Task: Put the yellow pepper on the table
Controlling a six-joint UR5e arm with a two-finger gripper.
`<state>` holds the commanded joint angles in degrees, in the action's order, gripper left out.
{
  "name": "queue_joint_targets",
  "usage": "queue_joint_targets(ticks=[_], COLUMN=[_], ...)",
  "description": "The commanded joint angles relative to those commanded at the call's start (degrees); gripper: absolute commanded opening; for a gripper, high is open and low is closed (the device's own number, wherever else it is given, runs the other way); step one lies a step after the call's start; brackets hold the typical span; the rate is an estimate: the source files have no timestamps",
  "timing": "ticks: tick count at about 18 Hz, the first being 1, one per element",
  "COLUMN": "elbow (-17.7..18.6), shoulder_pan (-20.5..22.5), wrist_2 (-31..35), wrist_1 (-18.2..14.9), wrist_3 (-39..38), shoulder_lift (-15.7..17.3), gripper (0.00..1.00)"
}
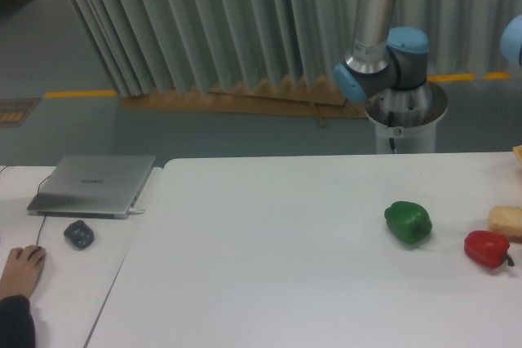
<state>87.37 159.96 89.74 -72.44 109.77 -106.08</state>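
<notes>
The one camera view looks across the table (pixel 269 266), a wide white top filling the lower middle and right of the frame. The arm (pixel 382 38) stands behind the far edge at upper right: a grey column with blue joint caps rising out of the top of the frame, set on a round white base (pixel 405 124). Another blue joint (pixel 514 38) shows at the right edge. The gripper lies outside the frame, so whether its fingers are apart or together cannot be told. No yellow pepper shows anywhere in the frame.

On the right part of the table sits a green pepper (pixel 409 222), and lower right of it, near the frame edge, a red pepper (pixel 487 248) with its stem pointing right. Just above the red one, touching the right edge of the frame, is a tan bread-like block (pixel 506 221).

At lower left a narrower white desk (pixel 57 299) adjoins the table. On it lies a closed grey laptop (pixel 94 185), with a dark mouse (pixel 78 235) just below it. A person's hand (pixel 20 270) rests on the desk at the far lower left. Grey pleated curtains (pixel 204 22) hang across the background.
</notes>
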Motion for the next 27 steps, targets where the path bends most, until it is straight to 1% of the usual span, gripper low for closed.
queue_joint_targets(ticks=[4,6,10,12,13,25,27], elbow=[-0.44,0.00,0.35,0.44,0.44,0.44,0.44], shoulder_pan=[0.18,0.09,0.26,0.79,0.97,1.93,3.25], wrist_2=[0.09,0.00,0.00,0.00,0.00,0.09,0.09], wrist_1=[0.02,0.11,2.21,2.57,2.48,2.39,2.39], wrist_3=[0.18,0.18,0.62,1.93,2.90,2.29,1.94], shoulder_lift=[-0.18,-0.09,0.17,0.17,0.17,0.35,0.26], gripper=[1.00,1.00,1.00,1.00,1.00,1.00,1.00])
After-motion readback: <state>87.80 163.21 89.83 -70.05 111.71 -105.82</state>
